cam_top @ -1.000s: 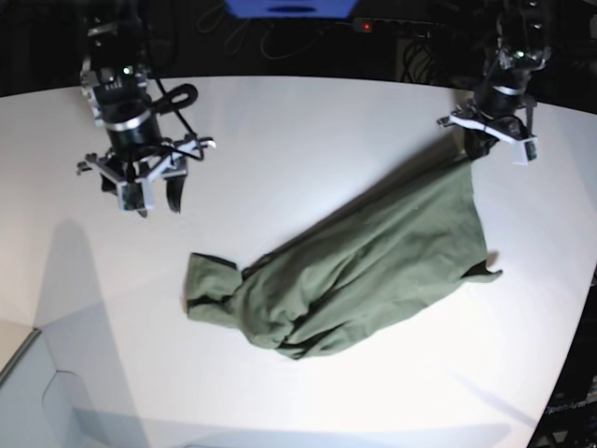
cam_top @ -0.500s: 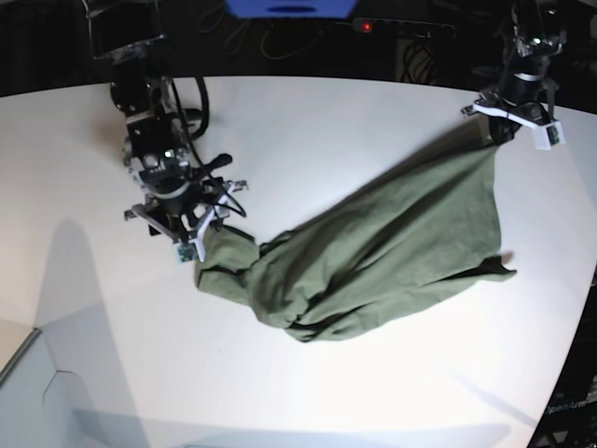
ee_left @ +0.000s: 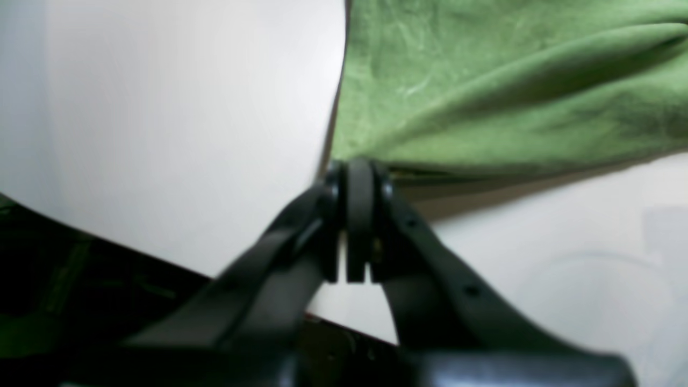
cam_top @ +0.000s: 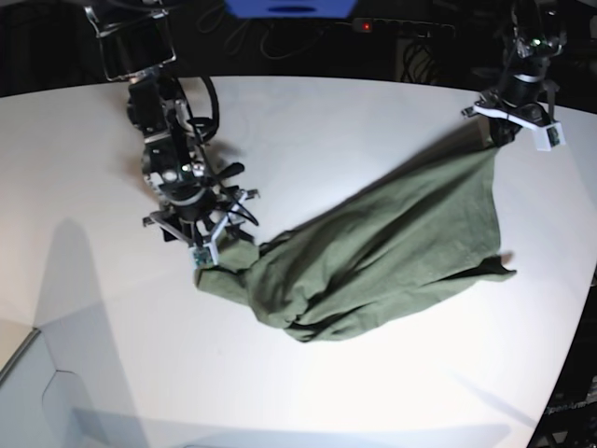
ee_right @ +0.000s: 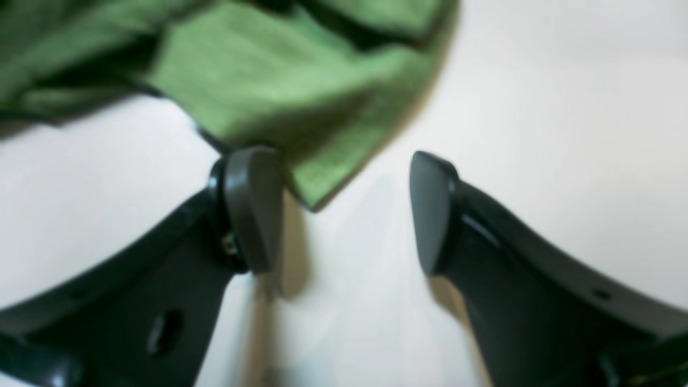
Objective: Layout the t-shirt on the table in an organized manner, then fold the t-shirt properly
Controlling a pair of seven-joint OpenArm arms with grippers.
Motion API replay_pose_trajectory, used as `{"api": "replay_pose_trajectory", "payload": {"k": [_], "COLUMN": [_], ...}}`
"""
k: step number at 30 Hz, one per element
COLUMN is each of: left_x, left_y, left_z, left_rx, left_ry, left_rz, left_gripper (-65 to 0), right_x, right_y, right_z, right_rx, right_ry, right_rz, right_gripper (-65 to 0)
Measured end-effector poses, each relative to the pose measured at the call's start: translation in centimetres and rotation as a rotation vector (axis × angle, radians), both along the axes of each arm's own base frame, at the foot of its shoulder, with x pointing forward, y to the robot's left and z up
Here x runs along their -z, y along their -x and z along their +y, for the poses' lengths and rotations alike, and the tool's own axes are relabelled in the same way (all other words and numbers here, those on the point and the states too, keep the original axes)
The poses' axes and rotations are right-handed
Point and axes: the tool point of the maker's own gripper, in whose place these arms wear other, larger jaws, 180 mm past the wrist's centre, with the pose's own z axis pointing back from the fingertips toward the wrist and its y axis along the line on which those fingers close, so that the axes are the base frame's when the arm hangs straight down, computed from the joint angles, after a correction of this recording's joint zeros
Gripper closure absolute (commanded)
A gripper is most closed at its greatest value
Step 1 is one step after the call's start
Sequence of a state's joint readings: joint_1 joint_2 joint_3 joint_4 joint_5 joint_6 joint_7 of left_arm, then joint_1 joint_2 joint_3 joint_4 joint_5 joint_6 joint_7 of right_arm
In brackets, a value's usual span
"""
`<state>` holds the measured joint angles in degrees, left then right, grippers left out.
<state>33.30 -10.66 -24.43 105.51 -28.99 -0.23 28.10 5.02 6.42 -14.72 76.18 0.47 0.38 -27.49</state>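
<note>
A: Where does the t-shirt (cam_top: 392, 247) lie?

B: Bunched in a long diagonal heap on the table (cam_top: 308, 131), one end drawn up toward the far edge, the other crumpled near the middle. It is not spread flat yet.

A: And the left gripper (ee_left: 357, 177)?

B: Its jaws are pressed together on a corner of the cloth; in the wrist view the fabric fans out taut from the pinch. In the base view that corner hangs from it at the far side.

A: The right gripper (ee_right: 344, 209)?

B: Jaws wide apart, nothing clamped between them. A pointed flap of green lies by one fingertip (ee_right: 252, 204), low over the tabletop at the crumpled end. Whether the pad touches the cloth I cannot tell; the picture is blurred.

A: How will it handle?

B: I judge it light, limp and wrinkly, so it will sag and drag in folds rather than keep a shape, but it won't slip or break. The sensible hold is a hem corner or a sleeve edge, pinched through one clean layer, so the two arms can stretch it out between them
</note>
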Motion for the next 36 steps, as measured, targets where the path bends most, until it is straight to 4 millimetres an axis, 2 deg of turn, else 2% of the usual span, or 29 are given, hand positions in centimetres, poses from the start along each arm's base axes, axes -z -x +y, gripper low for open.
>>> {"api": "replay_pose_trajectory", "payload": {"k": [2,6,7,11,17,20,24,28,30,32,34,36], "left_x": [-0.2,-1.4,-1.6,-3.9,-6.5,-7.1,-7.5,-7.4,-7.4,-7.5,-8.0,-8.3], "left_y": [0.0,0.3,0.3,0.1,-0.7,-1.0,-1.4,-1.5,-1.6,-1.7,-1.7,-1.4], "left_z": [0.5,3.3,3.8,5.6,6.6,8.1,8.9,8.8,8.7,8.4,8.6,8.9], "left_rx": [-0.013,-0.077,-0.087,-0.124,-0.145,-0.181,-0.211,-0.211,-0.207,-0.167,-0.127,-0.114], "left_ry": [-0.001,-0.042,-0.051,-0.097,-0.124,-0.122,-0.101,-0.090,-0.090,-0.104,-0.129,-0.148], "left_rz": [-0.004,-0.029,-0.034,-0.083,-0.145,-0.127,-0.116,-0.106,-0.106,-0.107,-0.118,-0.124], "left_gripper": [-0.5,-0.5,-0.5,-0.5,-0.5,-0.5,-0.5,-0.5,-0.5,-0.5,-0.5,-0.5], "right_x": [0.1,0.2,0.2,-0.6,-5.2,-6.3,-5.6,-2.9,-2.6,-4.2,-7.0,-9.6], "right_y": [-0.1,-0.1,-0.2,-0.6,-2.4,-2.5,-1.5,0.4,0.9,0.6,-0.4,-1.2], "right_z": [0.1,-0.3,-0.5,-3.5,-8.4,-11.5,-13.3,-14.5,-15.6,-17.6,-19.7,-20.0], "right_rx": [0.000,0.004,0.008,0.081,0.221,0.304,0.352,0.387,0.426,0.474,0.519,0.523], "right_ry": [-0.010,-0.004,0.001,0.014,-0.002,-0.003,0.001,0.007,-0.007,0.006,0.024,0.028], "right_rz": [-0.012,-0.014,-0.015,-0.002,-0.133,-0.163,-0.143,-0.066,-0.054,-0.099,-0.175,-0.250], "right_gripper": [-30.0,-2.7,0.0,0.0,0.0,0.0,0.0,0.0,0.0,0.0,0.0,0.0]}}
